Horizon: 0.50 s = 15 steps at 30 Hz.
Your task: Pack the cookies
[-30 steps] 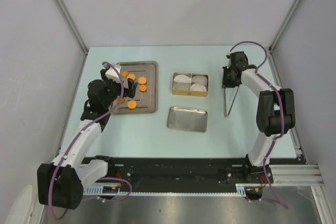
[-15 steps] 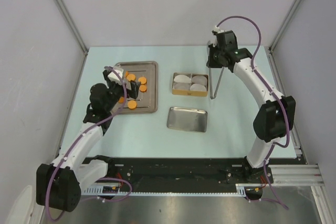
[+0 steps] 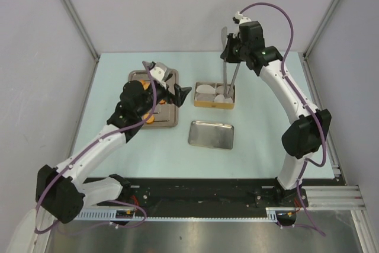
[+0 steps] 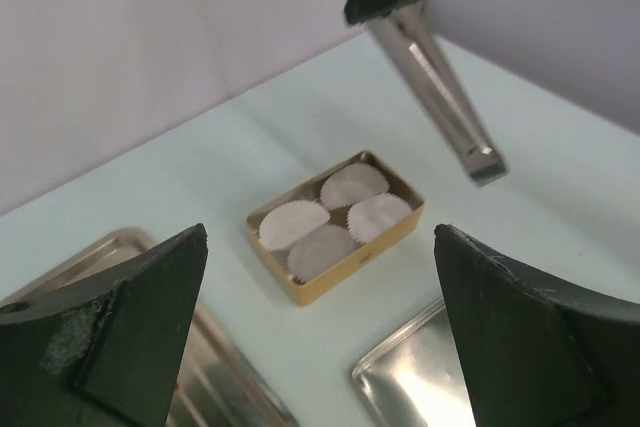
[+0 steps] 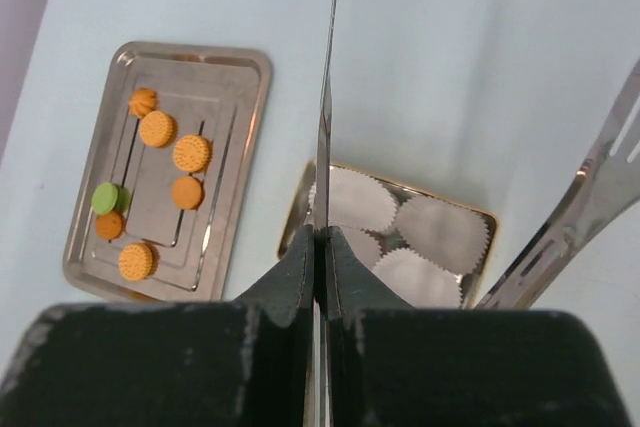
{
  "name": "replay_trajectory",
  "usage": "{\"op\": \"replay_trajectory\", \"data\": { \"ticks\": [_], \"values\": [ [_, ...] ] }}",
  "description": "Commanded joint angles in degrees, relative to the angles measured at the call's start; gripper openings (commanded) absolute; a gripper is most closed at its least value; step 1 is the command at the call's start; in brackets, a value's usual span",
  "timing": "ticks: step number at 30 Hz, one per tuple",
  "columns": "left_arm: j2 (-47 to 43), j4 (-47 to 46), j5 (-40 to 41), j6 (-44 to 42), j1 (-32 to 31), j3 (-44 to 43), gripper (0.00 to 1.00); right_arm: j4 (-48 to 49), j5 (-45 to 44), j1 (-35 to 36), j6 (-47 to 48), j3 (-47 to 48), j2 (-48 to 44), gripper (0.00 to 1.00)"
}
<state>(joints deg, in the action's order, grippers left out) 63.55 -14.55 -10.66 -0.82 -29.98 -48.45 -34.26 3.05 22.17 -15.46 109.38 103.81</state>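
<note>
A pale blue-green desk (image 3: 266, 140) carries three containers. At its left lies a large ridged steel tray (image 5: 235, 77). Near the middle sits a small gold box (image 3: 213, 105) holding four white fluted paper liners (image 4: 350, 185). Toward the near edge, close by but apart, rests a shallow shiny pan (image 3: 211, 134). Metal tongs (image 4: 445, 97) hang steeply over the box's right side

Right claw (image 3: 230, 48) with tongs (image 3: 225, 78) now above box (image 3: 214, 106)

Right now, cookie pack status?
Left gripper open, empty, at the tray's right edge, possibly in the tongs' way. Right gripper shut on tongs, above the box. Cookies all on tray, none boxed.
</note>
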Motion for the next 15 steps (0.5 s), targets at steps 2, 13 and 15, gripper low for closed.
{"op": "replay_trajectory", "data": {
  "ticks": [2, 13, 15],
  "values": [
    [6.3, -0.6, -9.7, 8.1, -0.6, -8.2, 1.0, 5.0, 7.2, 0.2, -1.7, 1.9, 1.1, 0.0],
    [17.7, -5.7, -30.3, 15.9, -0.3, -12.9, 1.0, 22.7, 24.7, -0.6, -2.6, -10.6, -8.1, 0.0],
    [19.2, -6.5, -34.0, 18.3, 0.1, -13.6, 1.0, 25.6, 27.3, -1.0, -2.7, -13.0, -10.6, 0.0]
  ]
}}
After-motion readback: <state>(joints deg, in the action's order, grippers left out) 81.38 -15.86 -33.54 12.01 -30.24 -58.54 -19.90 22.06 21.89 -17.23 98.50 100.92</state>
